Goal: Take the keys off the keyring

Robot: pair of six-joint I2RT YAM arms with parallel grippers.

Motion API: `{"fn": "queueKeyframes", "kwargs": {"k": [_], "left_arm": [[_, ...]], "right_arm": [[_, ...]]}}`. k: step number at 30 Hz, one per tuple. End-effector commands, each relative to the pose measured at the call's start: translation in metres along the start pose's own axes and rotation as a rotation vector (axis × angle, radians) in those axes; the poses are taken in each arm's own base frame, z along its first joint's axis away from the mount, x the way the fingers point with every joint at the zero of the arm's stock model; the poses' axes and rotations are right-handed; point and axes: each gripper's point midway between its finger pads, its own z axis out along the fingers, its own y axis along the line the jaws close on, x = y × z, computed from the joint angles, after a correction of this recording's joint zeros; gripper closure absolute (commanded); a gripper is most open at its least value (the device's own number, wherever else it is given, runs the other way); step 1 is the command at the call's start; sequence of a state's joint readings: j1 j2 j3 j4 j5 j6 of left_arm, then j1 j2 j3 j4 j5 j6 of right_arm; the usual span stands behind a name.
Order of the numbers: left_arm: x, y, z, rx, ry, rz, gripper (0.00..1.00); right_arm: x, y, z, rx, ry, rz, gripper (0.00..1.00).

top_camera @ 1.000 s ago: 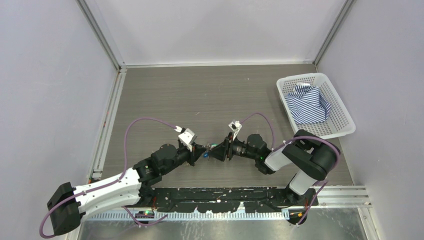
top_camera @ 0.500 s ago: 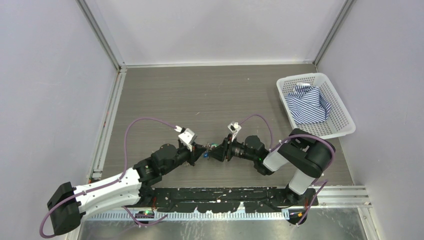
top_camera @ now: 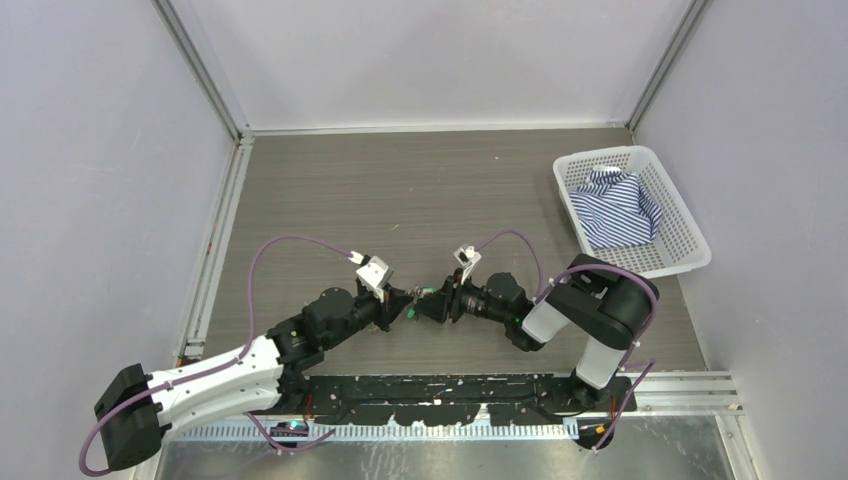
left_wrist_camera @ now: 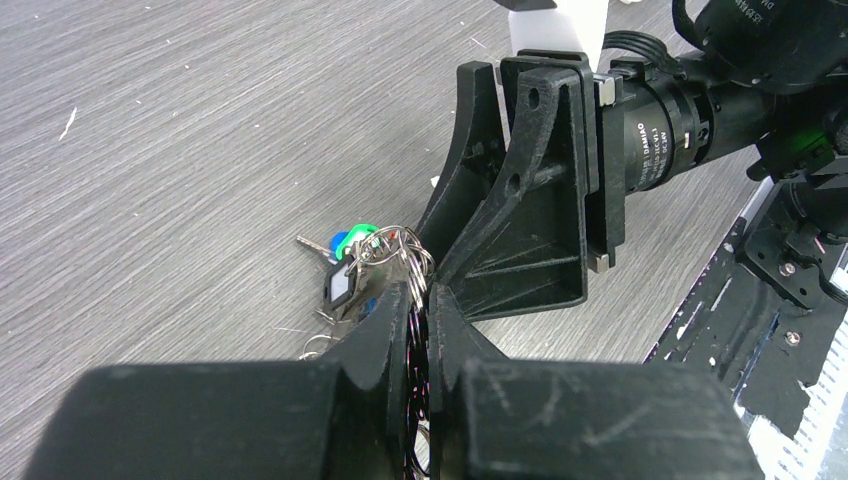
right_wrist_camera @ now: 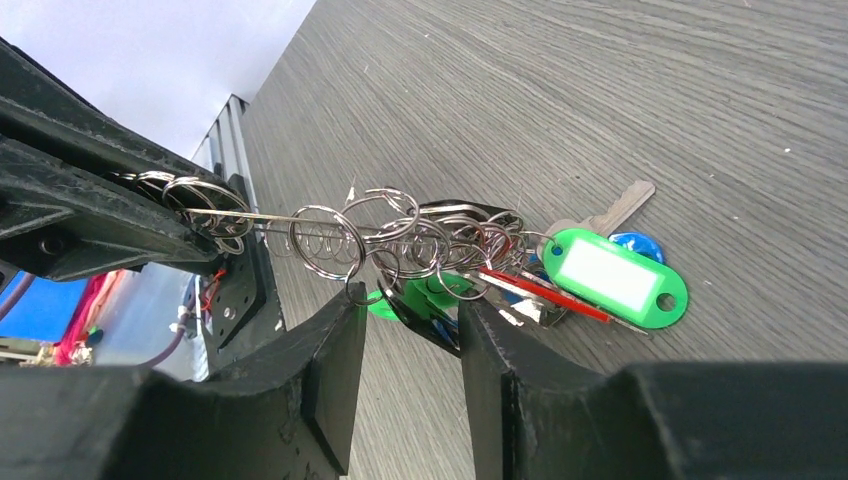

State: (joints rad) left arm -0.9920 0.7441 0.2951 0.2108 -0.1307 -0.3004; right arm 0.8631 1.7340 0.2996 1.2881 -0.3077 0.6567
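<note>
The keyring, a silvery ring strung with several small split rings, is clamped edge-on between my left gripper's shut fingers. The keys hang from it just above the table, with a green tag, red, blue and silver pieces. In the right wrist view the keyring stretches from the left gripper to the key bunch. My right gripper is open, its jaws on either side of a dark key under the rings, not clamped. In the top view the two grippers, left and right, meet tip to tip.
A white basket with a striped blue-and-white cloth stands at the right of the grey wood-grain table. Metal rails run along the left and near edges. Walls close in on three sides.
The right arm's elbow and wrist have shifted a little left, lowering the right gripper slightly as it closes. The left arm has stayed put, still holding the keyring.
</note>
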Motion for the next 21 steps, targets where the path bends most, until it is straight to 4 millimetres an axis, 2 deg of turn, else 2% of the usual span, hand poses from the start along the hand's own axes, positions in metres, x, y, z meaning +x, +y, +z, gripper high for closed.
{"fn": "queueKeyframes", "kwargs": {"k": [1,7,12,17,21], "left_arm": [[0.0181,0.0035,-0.0012,-0.013,0.062,-0.014,1.0],[0.0184,0.0035,-0.0016,-0.013,0.062,-0.015,1.0],[0.0187,0.0037,-0.0017,-0.014,0.063,-0.015,1.0],[0.0195,0.0044,-0.0024,-0.017,0.066,-0.015,1.0],[0.0214,0.0065,-0.0033,-0.027,0.07,-0.018,1.0]], "right_arm": [[-0.0223,0.0132,0.0086,-0.051,-0.091,-0.04,0.56],[-0.0233,0.0125,0.009,-0.047,-0.096,-0.035,0.58],[-0.0249,0.0131,0.0115,-0.049,-0.097,-0.027,0.64],[-0.0232,0.0131,0.0121,-0.052,-0.093,-0.015,0.72],[-0.0231,0.014,0.0091,-0.043,-0.082,-0.007,0.84]]}}
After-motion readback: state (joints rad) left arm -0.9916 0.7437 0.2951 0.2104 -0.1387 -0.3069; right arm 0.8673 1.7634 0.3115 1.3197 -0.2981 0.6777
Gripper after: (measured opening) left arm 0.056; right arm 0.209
